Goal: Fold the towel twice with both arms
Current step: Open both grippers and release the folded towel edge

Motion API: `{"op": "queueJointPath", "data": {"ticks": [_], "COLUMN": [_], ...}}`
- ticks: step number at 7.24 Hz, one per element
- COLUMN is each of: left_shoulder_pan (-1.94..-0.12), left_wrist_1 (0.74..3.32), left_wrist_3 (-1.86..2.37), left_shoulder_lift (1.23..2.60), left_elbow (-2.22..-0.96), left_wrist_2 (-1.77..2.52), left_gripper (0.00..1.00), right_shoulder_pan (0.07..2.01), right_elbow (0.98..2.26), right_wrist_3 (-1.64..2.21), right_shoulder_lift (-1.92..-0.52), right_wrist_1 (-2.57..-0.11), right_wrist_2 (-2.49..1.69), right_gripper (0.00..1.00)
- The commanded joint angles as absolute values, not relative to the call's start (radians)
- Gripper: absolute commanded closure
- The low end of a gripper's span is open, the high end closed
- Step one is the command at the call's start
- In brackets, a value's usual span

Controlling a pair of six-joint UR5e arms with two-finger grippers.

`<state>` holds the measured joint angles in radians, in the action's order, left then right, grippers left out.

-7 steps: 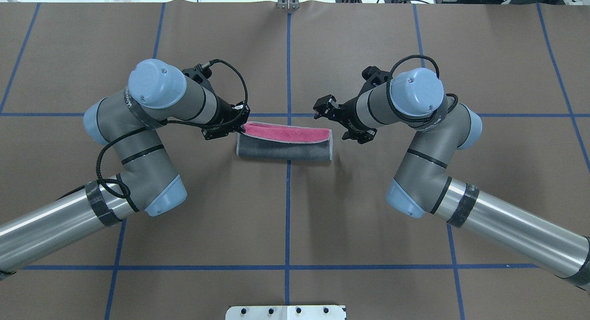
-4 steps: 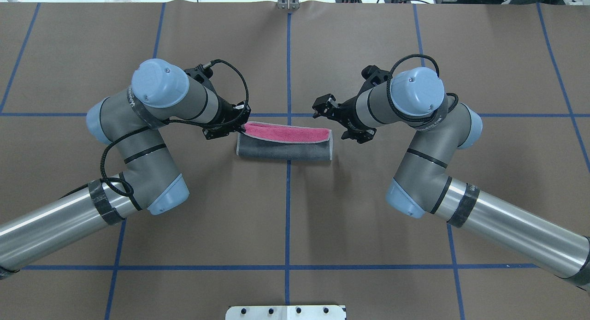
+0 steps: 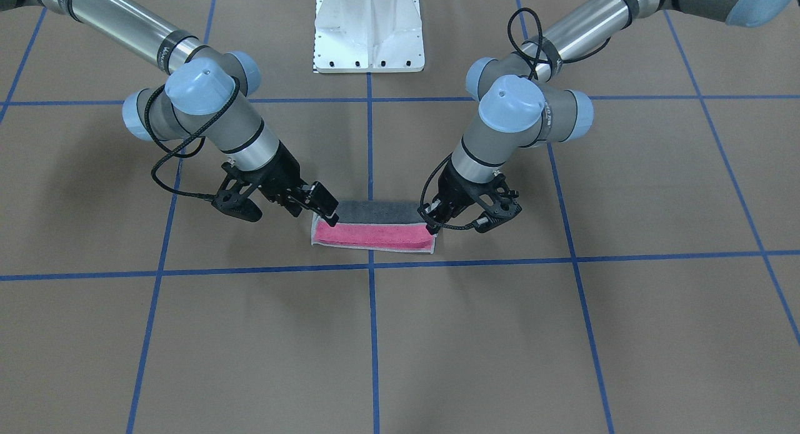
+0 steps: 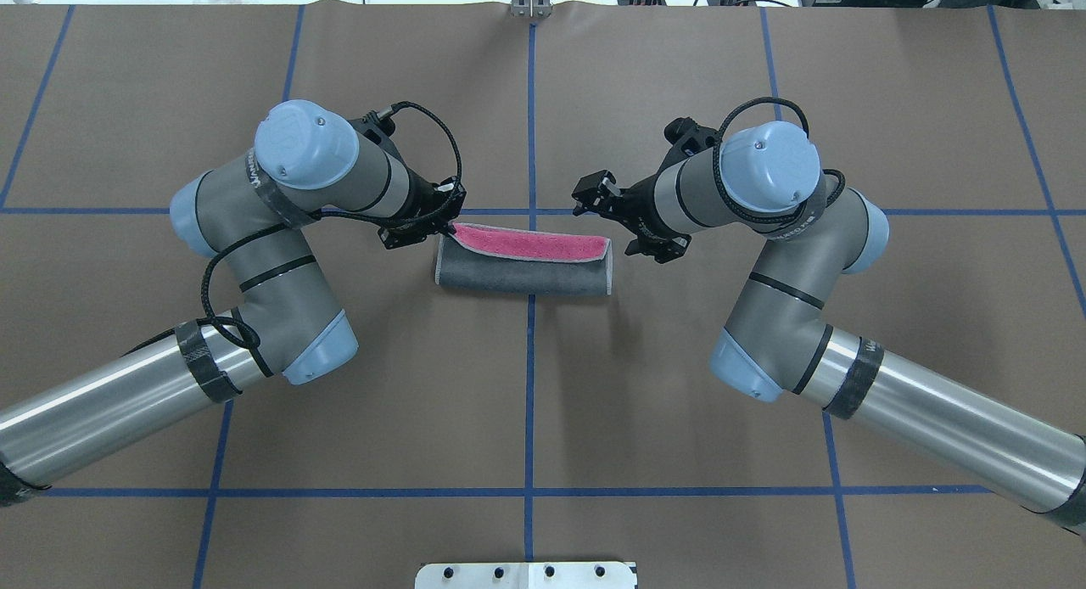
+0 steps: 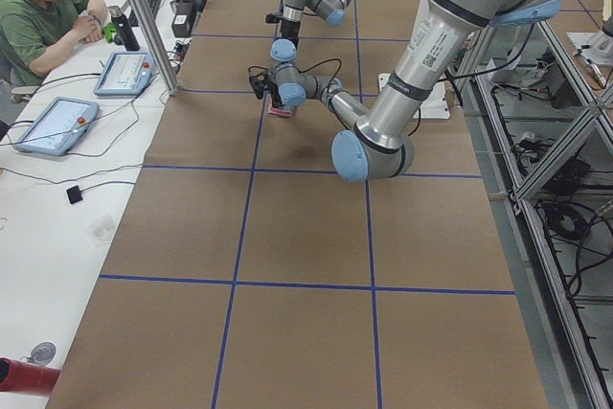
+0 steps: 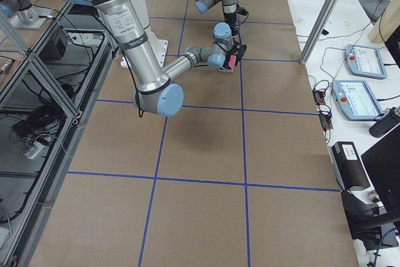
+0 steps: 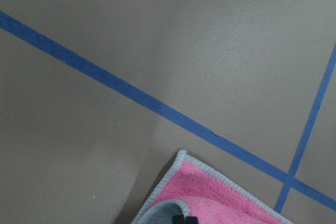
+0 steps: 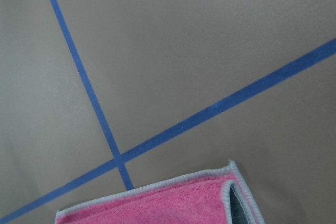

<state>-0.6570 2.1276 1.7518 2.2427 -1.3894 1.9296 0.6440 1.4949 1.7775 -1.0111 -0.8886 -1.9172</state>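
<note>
First fold judged nearly complete: the towel lies on the surface between both pincers, grey flap over pink, one pink strip exposed. Right pincer: jaws apart, beside its corner. Left pincer: at its corner, shut. Second fold outstanding.

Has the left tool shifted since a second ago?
Yes. In the overhead view the left tool has crept upward, closer to the crosswise blue tape line.

Bright even overhead light, soft shadows under arms, wrist views slightly soft.
</note>
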Motion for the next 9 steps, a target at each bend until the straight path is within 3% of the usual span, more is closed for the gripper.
{"op": "queueJointPath", "data": {"ticks": [1,2,3,4,8,9], "left_shoulder_pan": [-0.661,-0.663,-0.669,-0.67,-0.69,-0.687], "left_wrist_1": [2.128,2.128,2.129,2.129,2.132,2.132], "left_wrist_3": [1.753,1.753,1.753,1.753,1.798,1.801], "left_shoulder_lift": [2.26,2.26,2.26,2.26,2.275,2.282], "left_elbow": [-1.358,-1.344,-1.335,-1.332,-1.335,-1.339], "left_wrist_2": [1.907,1.902,1.902,1.901,1.904,1.904], "left_gripper": [1.0,0.98,0.53,0.02,0.03,0.3], "right_shoulder_pan": [0.644,0.644,0.644,0.644,0.644,0.646], "right_elbow": [1.497,1.497,1.497,1.497,1.502,1.505], "right_wrist_3": [1.778,1.778,1.778,1.778,1.778,1.778], "right_shoulder_lift": [-1.012,-1.014,-1.014,-1.012,-1.012,-1.014], "right_wrist_1": [-0.888,-0.888,-0.888,-0.888,-0.888,-0.89], "right_wrist_2": [-1.917,-1.917,-1.917,-1.917,-1.924,-1.924], "right_gripper": [0.01,0.01,0.01,0.01,0.01,0.01]}}
